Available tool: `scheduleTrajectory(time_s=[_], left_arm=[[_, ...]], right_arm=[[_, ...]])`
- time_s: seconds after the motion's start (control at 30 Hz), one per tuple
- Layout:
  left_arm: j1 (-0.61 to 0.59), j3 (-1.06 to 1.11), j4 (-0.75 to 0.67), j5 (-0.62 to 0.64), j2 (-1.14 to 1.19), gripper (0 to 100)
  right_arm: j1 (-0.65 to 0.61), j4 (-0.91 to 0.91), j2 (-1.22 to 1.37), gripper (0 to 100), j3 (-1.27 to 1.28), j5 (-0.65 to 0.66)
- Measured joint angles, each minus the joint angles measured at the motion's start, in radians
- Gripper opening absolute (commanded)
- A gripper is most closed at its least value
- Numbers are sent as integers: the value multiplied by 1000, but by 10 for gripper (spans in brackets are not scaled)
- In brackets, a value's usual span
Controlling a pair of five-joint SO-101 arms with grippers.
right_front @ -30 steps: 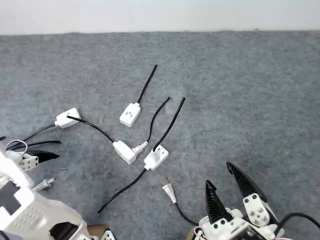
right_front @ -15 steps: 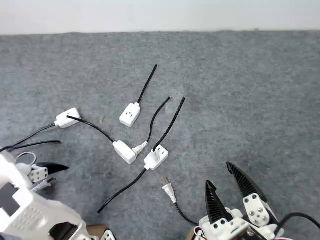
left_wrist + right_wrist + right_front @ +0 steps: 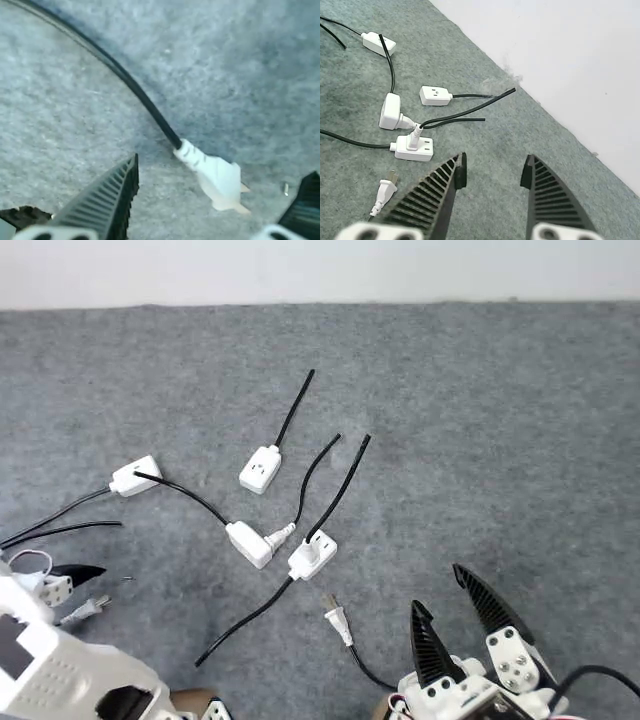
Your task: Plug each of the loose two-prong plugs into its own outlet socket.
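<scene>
At the grey carpet's (image 3: 480, 420) near-left edge, your left gripper (image 3: 223, 167) straddled the white two-prong plug (image 3: 212, 175) — fingers (image 3: 115, 195) wide apart, holding nothing. You needed to close squarely on its moulded body, not the prongs (image 3: 244, 189).

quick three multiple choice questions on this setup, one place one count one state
1. The loose plug in the left wrist view lies: A) between the fingers of the left gripper B) in a socket C) against the wall
2. White sockets: A) two B) four C) six
3. The right gripper is: A) shut on a cord B) shut on a plug C) open, empty
1 A, it lies between the open fingers; 2 B, four show from above; 3 C, nothing between its spread fingers.
</scene>
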Motion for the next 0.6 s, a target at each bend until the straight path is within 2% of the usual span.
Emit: scheduleTrajectory(time_s=[0.23, 0.5, 0.6], left_arm=[[21, 0, 0, 0, 0, 438], [23, 0, 0, 0, 0, 89], [29, -3, -3, 2, -2, 25]], right_arm=[[0, 0, 0, 191, 0, 0], [0, 0, 0, 191, 0, 0], [0, 0, 0, 191, 0, 0]])
